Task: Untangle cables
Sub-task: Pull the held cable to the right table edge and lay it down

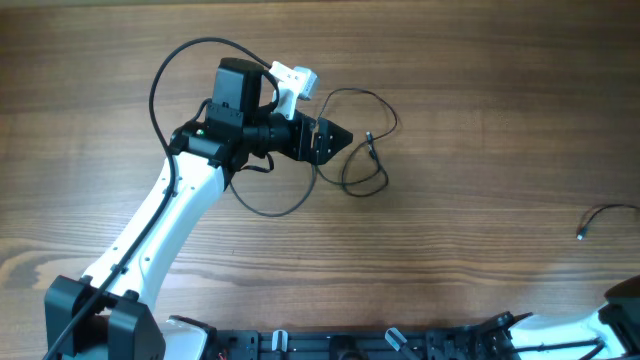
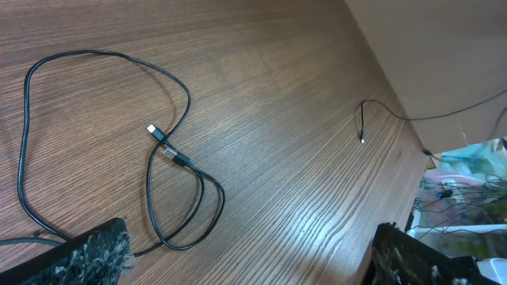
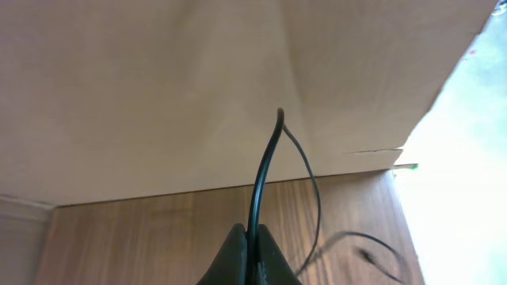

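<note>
The left gripper [image 2: 245, 249] hangs spread wide and holds nothing. A looped cable [image 2: 170, 150] lies on the table [image 2: 301, 79] just ahead of it. Well away from the left gripper, the right gripper [image 3: 249, 241] is pressed together, pinching a second cable [image 3: 265, 174].

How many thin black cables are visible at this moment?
2. The looped cable lies mid-table by the open left gripper. The second cable trails near the right edge, pinched in the shut right gripper. The loop could hide another strand.
</note>
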Tool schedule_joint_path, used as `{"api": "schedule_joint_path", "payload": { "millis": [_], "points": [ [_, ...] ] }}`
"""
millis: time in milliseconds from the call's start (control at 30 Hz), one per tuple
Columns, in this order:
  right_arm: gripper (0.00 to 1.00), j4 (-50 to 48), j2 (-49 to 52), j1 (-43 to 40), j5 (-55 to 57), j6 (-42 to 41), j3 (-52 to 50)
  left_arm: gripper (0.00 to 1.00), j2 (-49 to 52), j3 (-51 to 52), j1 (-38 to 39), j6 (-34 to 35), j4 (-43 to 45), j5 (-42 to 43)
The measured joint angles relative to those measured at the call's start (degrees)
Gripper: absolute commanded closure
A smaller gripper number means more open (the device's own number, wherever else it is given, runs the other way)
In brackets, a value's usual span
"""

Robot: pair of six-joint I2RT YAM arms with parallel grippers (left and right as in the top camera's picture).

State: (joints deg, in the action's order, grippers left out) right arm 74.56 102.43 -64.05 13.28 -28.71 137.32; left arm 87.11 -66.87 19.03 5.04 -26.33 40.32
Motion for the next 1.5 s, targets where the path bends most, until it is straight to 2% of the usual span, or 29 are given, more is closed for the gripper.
{"api": "schedule_joint_path", "payload": {
  "millis": [333, 433, 600, 800, 933, 1033, 1133, 1200, 1367, 1400, 1500],
  "points": [
    [0.95, 1.3, 18.2, 0.1, -5.4, -3.6, 0.5, 0.00, 0.0, 0.0, 0.0, 0.0, 0.1, 0.0],
    [0.95, 1.1, 19.7, 0.3, -5.6, -3.6, -0.3, 0.00, 0.0, 0.0, 0.0, 0.0, 0.5, 0.0],
    [0.95, -3.5, 20.2, 0.6, -6.5, -4.7, -11.6, 0.00, 0.0, 0.0, 0.0, 0.0, 1.9, 0.0],
    [0.95, -3.9, 20.4, 3.1, -7.1, -4.9, -12.9, 0.00, 0.0, 0.0, 0.0, 0.0, 2.4, 0.0],
    [0.82, -3.9, 20.4, 8.0, -5.6, -5.6, -13.3, 0.00, 0.0, 0.0, 0.0, 0.0, 2.6, 0.0],
    [0.72, -3.6, 20.4, 8.3, -4.5, -6.4, -13.3, 0.00, 0.0, 0.0, 0.0, 0.0, 2.6, 0.0],
    [0.68, -3.3, 20.4, 8.2, -4.0, -7.1, -13.3, 0.00, 0.0, 0.0, 0.0, 0.0, 2.8, 0.0],
    [0.61, -3.0, 20.4, 8.2, -4.0, -7.1, -13.3, 0.00, 0.0, 0.0, 0.0, 0.0, 2.8, 0.0],
    [0.57, -2.6, 20.4, 8.2, -4.8, -6.8, -13.3, 0.00, 0.0, 0.0, 0.0, 0.0, 2.8, 0.0],
    [0.40, -2.9, 20.3, 8.2, -5.8, -5.9, -13.3, 0.00, 0.0, 0.0, 0.0, 0.0, 2.9, -0.1],
    [0.35, -3.5, 17.9, 8.8, -9.1, -3.3, -13.8, 0.00, 0.0, 0.0, -0.2, 0.0, 4.6, -1.9]
  ]
}}
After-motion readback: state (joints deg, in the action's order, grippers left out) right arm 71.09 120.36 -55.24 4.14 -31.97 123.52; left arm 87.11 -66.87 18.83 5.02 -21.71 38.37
